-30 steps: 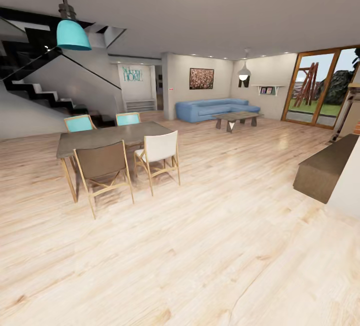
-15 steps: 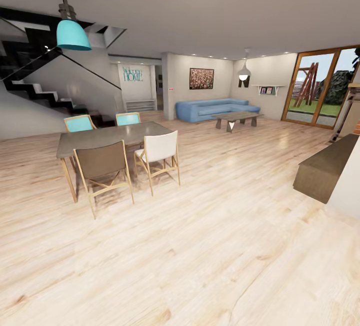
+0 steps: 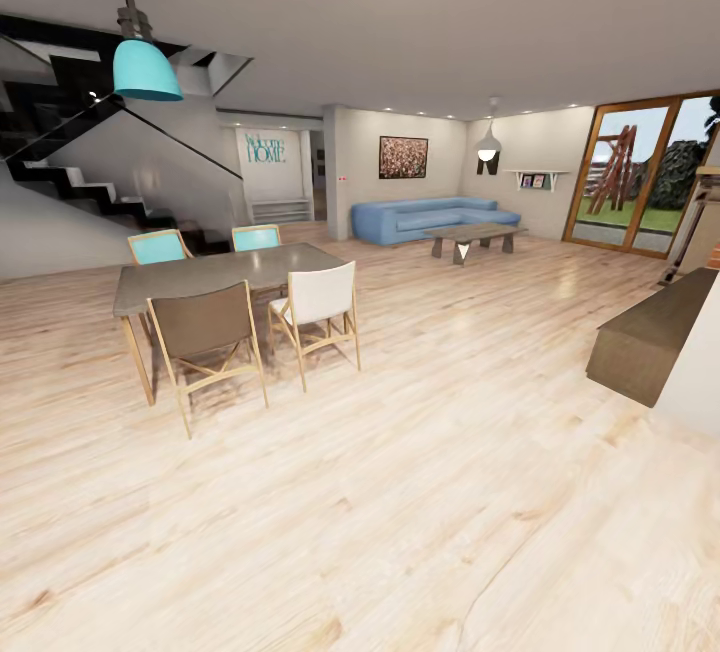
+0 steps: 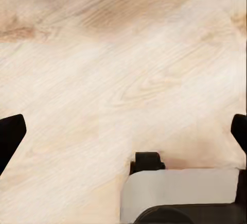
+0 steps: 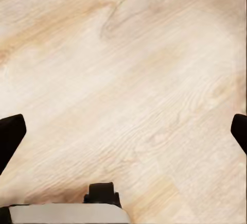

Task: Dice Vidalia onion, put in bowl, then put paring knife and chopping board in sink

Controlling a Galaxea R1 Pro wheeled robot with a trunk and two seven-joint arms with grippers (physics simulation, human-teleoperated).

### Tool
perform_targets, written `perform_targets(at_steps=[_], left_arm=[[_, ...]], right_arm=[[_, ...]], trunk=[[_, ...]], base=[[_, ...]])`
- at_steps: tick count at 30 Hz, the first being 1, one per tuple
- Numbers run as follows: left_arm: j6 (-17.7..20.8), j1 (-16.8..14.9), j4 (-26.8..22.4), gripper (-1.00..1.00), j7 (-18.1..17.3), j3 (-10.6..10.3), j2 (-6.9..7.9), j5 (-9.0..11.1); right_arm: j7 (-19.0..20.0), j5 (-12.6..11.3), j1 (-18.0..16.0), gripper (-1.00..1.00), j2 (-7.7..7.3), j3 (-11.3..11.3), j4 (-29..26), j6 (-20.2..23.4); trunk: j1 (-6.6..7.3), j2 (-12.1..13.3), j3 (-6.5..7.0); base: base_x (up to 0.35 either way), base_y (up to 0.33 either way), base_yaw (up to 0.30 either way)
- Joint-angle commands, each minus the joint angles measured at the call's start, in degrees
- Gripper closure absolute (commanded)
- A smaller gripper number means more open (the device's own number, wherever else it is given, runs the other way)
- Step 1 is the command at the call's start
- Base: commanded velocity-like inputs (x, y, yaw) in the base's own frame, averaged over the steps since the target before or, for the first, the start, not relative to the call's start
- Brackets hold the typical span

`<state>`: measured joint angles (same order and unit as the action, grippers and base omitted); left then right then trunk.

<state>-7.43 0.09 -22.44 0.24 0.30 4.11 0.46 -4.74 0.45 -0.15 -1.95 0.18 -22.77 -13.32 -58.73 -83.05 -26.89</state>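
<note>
The sink, Vidalia onion, chopping board, paring knife, bowl and countertop are out of view; I am in a living and dining room. My left gripper (image 4: pixel 123 131) hangs open over pale wood floor, its dark fingertips (image 4: pixel 10 134) far apart at the picture's edges. My right gripper (image 5: pixel 123 131) is open too, fingertips (image 5: pixel 10 134) wide apart above the same floor, with nothing between them. Part of my own grey base (image 4: pixel 180 193) sits beneath the left gripper.
A dining table (image 3: pixel 215 272) with several chairs stands at left under a teal lamp (image 3: pixel 146 69). Stairs (image 3: pixel 80 187) rise at far left. A blue sofa (image 3: pixel 430 217) and coffee table (image 3: pixel 473 235) lie ahead. A dark bench (image 3: pixel 650 332) juts in at right. Open wood floor (image 3: pixel 400 492) spreads in front.
</note>
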Motion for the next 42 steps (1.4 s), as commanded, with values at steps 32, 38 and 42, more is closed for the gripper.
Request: perform_targets(at_steps=[32,38,42], left_arm=[[-13.84,-0.01,-2.38,-1.0,0.02,4.18,0.04,2.62],[-13.84,-0.01,-1.84,-1.0,0.02,4.18,0.03,2.62],[-13.84,-0.01,-1.57,-1.0,0.02,4.18,0.03,2.56]], right_arm=[[-0.37,-0.01,-0.03,-1.0,-0.02,0.18,-10.89,-5.4],[-0.43,-0.01,-0.03,-1.0,0.0,0.18,-10.89,-5.4],[-0.49,-0.01,-0.03,-1.0,0.01,0.18,-10.88,-5.4]], trunk=[[0.0,-0.03,-0.04],[0.0,-0.03,-0.04],[0.0,-0.03,-0.04]], base=[[0.0,0.0,0.0],[0.0,0.0,0.0],[0.0,0.0,0.0]])
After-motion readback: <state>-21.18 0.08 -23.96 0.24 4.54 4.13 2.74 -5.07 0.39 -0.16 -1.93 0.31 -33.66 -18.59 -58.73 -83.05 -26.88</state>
